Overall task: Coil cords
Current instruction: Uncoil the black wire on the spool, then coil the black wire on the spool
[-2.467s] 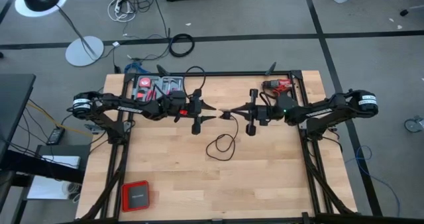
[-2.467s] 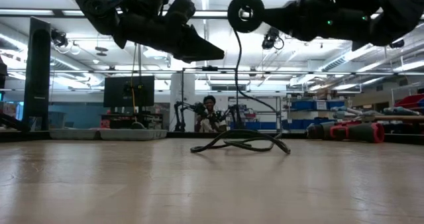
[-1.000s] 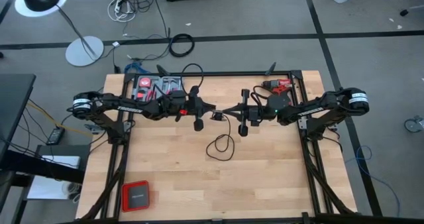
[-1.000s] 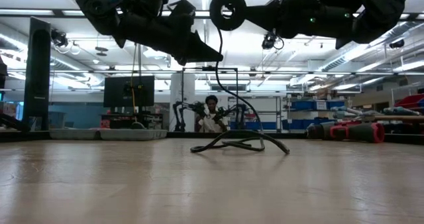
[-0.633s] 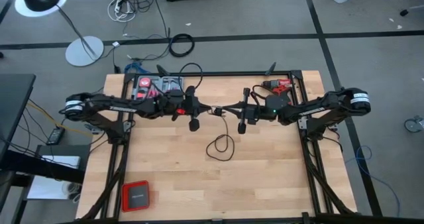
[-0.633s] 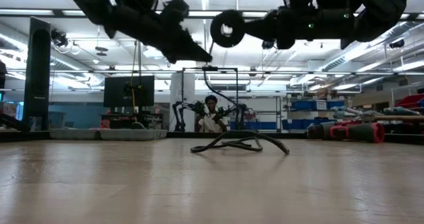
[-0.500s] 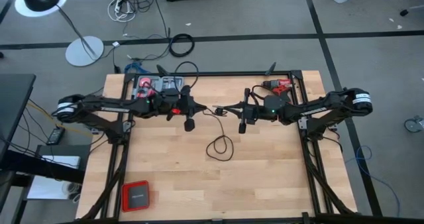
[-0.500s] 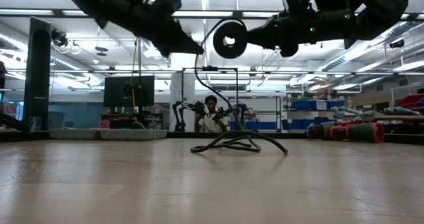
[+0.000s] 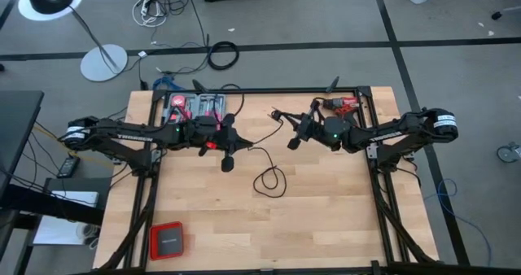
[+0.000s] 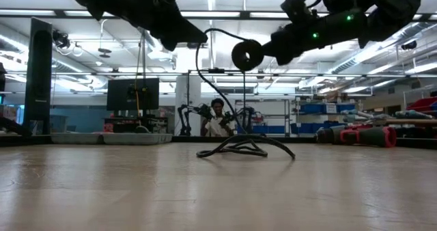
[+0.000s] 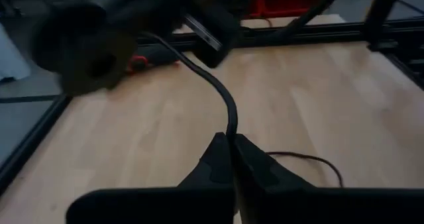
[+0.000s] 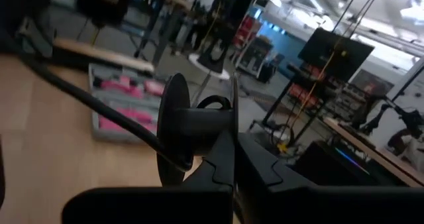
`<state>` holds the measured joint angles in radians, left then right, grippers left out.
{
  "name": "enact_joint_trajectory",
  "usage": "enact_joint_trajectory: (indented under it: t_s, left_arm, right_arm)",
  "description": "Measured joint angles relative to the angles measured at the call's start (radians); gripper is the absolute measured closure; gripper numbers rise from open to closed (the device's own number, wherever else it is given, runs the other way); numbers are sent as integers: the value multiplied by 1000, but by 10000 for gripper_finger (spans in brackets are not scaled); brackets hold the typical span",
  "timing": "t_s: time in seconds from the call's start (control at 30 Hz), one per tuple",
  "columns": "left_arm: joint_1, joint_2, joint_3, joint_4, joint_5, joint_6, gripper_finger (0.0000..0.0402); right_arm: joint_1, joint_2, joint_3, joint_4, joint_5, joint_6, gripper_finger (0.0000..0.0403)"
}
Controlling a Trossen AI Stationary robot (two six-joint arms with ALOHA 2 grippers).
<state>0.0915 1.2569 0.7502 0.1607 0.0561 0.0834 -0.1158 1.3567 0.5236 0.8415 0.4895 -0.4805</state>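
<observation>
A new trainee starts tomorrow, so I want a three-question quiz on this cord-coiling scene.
1. True or false: the cord lies wholly flat on the table.
2. Where is the red drill? A: by the right arm. B: at the left arm's base. C: mid-table.
3. Fill in: the left gripper is shut on the ___.
Key: 1 false, part hangs lifted; 2 A; 3 cord.

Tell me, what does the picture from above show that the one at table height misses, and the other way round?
Only from above: the red box near the table's front left corner, the tool tray at the back, and the cord's loop shape. Only at table height: the room behind, with a person and shelves. Both show the left gripper and right gripper raised above the table, the left shut on the cord and the right on its black spool, and the red drill.
</observation>
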Motion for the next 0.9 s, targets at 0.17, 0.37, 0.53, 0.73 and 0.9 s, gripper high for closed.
enact_joint_trajectory:
  t_s: [0.17,0.37,0.53,0.73,0.9]
  left_arm:
    - [-34,35,1,20,-17,-40,386]
    - [-80,93,1,85,-96,-45,298]
    - [-73,100,0,128,-177,-57,232]
    - [-46,101,0,144,-318,-6,217]
    - [-25,110,0,184,-399,64,216]
  right_arm:
    - [2,0,0,34,5,-49,403]
    - [4,0,0,21,12,18,403]
    - [4,1,0,8,11,53,403]
    - [4,1,0,-5,-3,68,403]
    - [10,1,0,-6,-26,66,403]
